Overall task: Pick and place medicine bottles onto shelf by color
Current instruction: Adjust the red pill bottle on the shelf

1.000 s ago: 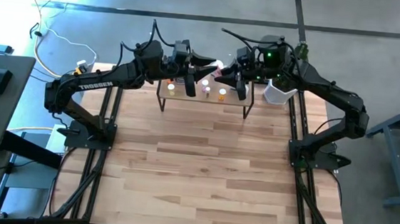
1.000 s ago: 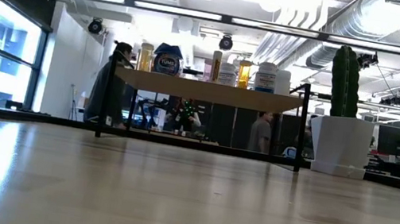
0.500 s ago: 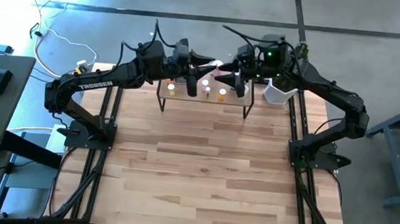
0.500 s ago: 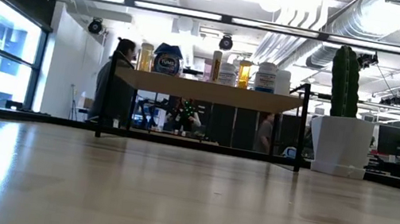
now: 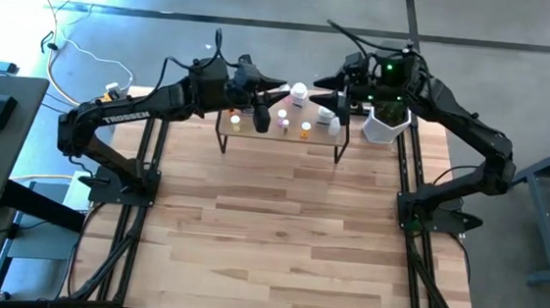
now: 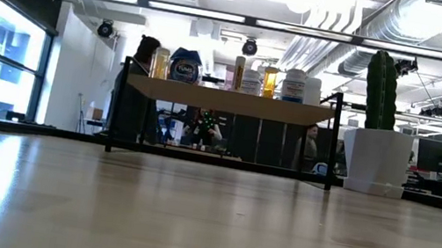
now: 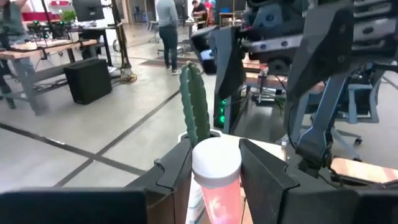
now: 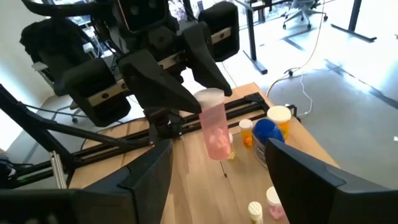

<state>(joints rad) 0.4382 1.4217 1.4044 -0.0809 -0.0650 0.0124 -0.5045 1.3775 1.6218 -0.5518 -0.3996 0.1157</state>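
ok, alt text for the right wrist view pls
The left gripper holds a pink bottle with a white cap above the wooden shelf. A blue-lidded jar and orange bottles stand on the shelf nearby, and the right gripper's open fingers frame the foreground.

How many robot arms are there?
2. The left arm reaches over the shelf, left end effector gripping a pink bottle. The right arm comes from the opposite side, right end effector open, beside the plant pot.
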